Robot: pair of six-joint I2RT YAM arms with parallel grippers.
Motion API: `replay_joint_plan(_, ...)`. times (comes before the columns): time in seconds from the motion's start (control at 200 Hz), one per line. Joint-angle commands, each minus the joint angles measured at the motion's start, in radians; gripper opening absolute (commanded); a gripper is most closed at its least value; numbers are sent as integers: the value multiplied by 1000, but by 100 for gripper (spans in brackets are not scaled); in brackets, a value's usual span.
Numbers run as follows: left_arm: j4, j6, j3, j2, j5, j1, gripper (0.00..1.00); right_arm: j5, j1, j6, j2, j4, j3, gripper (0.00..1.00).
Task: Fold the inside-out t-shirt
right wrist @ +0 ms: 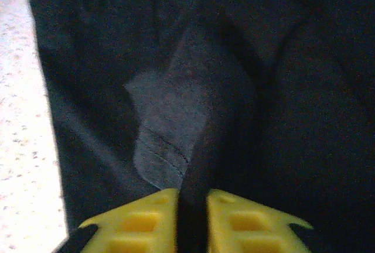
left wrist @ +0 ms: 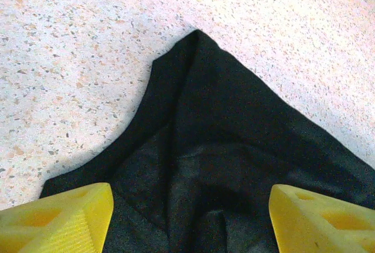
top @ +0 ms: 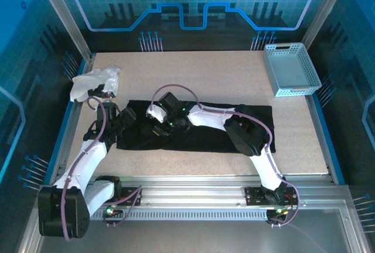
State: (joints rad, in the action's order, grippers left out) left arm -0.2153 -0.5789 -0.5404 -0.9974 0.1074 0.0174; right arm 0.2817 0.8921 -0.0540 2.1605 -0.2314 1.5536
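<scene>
The inside-out t-shirt (top: pixel 205 139) lies as a long black strip across the middle of the table. My left gripper (top: pixel 124 118) hovers over the strip's left end. In the left wrist view its yellow fingers (left wrist: pixel 64 218) stand wide apart, open, with a pointed corner of the t-shirt (left wrist: pixel 234 124) lying loose between and beyond them. My right gripper (top: pixel 157 127) reaches in from the right to the left part of the strip. In the right wrist view the right gripper (right wrist: pixel 192 197) is shut on a raised ridge of the t-shirt (right wrist: pixel 293 89).
A crumpled white plastic bag lies at the back left, close to the left arm. A light blue basket (top: pixel 291 68) stands at the back right. The speckled table (top: pixel 205 71) is walled on both sides, with a metal rail (top: pixel 193 185) along the near edge.
</scene>
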Motion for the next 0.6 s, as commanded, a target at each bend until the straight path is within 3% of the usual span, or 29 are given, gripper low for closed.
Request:
replay_joint_plan(0.0,-22,-22,-9,12,-16,19,72,125,28,63,-17,20,25,9)
replay_joint_plan(0.15,-18,-28,-9,6,-11,35,72,203,55,166,-25,74,-6,8)
replay_joint_plan(0.27,-15,-28,-10,2,-2,41,72,203,85,205,3,84,-11,13)
replay_joint_plan(0.43,-16,-22,-10,-8,3,46,72,172,82,209,-10,62,-31,37)
replay_joint_plan(0.59,-21,-22,-7,-33,8,46,75,199,31,222,-90,78,-89,47)
